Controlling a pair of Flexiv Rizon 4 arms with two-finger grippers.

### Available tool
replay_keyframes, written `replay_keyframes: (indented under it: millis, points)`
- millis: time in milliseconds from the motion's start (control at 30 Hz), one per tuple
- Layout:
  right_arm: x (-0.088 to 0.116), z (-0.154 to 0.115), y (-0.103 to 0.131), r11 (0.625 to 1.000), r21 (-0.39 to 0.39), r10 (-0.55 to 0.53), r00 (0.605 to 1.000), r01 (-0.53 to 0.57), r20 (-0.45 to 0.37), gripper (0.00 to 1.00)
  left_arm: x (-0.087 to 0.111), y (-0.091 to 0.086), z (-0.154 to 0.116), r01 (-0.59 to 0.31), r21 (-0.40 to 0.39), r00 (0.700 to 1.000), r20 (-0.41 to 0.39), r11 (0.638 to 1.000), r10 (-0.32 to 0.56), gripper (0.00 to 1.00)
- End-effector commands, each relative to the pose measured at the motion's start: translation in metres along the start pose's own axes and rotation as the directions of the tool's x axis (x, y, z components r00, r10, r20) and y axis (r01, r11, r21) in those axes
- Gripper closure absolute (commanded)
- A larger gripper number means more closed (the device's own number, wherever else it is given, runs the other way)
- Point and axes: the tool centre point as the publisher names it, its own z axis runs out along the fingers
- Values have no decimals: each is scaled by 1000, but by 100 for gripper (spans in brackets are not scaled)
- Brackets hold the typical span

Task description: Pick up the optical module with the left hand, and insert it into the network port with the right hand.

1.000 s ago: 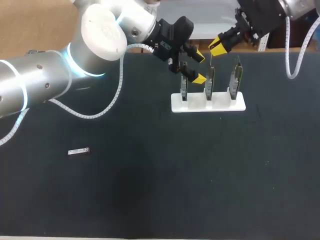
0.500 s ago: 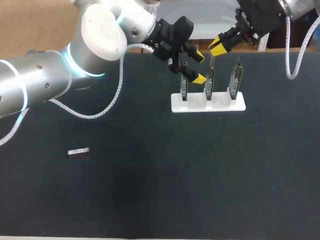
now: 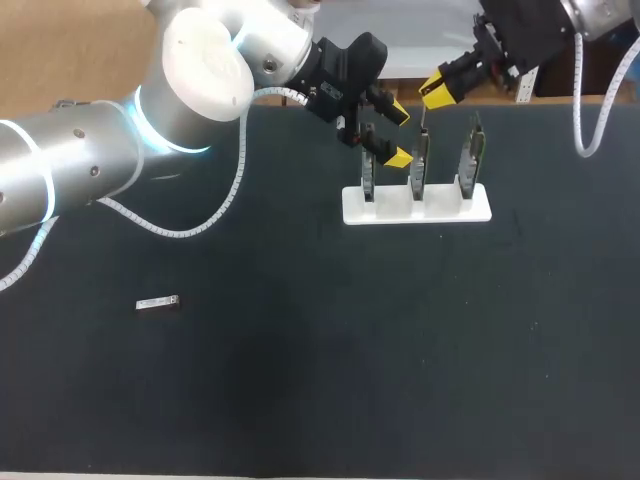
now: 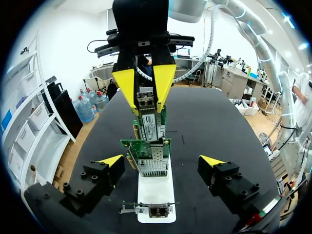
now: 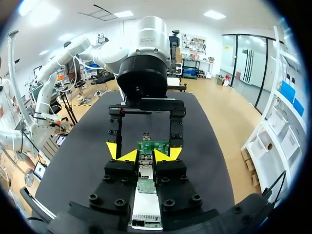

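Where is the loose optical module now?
In the head view, the optical module lies alone on the table's left side, well away from the white stand.

Left arm (image 3: 90, 170): silver-grey cylindrical links, small dark screws along shell. White domed joint cap (image 3: 205, 65); glowing pale-blue ring (image 3: 150, 135) just behind cap. White spiral-wrapped cable (image 3: 190, 230) loops below cap, runs on toward left gripper (image 3: 399, 136) beyond cap. Left gripper black, angular; blocky fingers (image 4: 92, 187) dotted with socket-head screws (image 4: 83, 174), yellow wedge tips. Right arm (image 3: 595, 15): silver end, same white spiral cable. Right gripper (image 3: 437, 90): black body, screw rows along fingers, yellow tips.
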Motion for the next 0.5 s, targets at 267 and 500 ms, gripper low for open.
replay_keyframes:
  millis: [267, 500]
  points:
    - [1, 2, 1, 1000, 3, -5, 1000, 5, -3, 100, -1, 3, 1, 0, 5, 1000, -4, 1000, 0, 0]
    - [-2, -1, 0, 1000, 8, -9, 1000, 9, -2, 100, -1, 3, 1, 0, 5, 1000, -4, 1000, 0, 0]
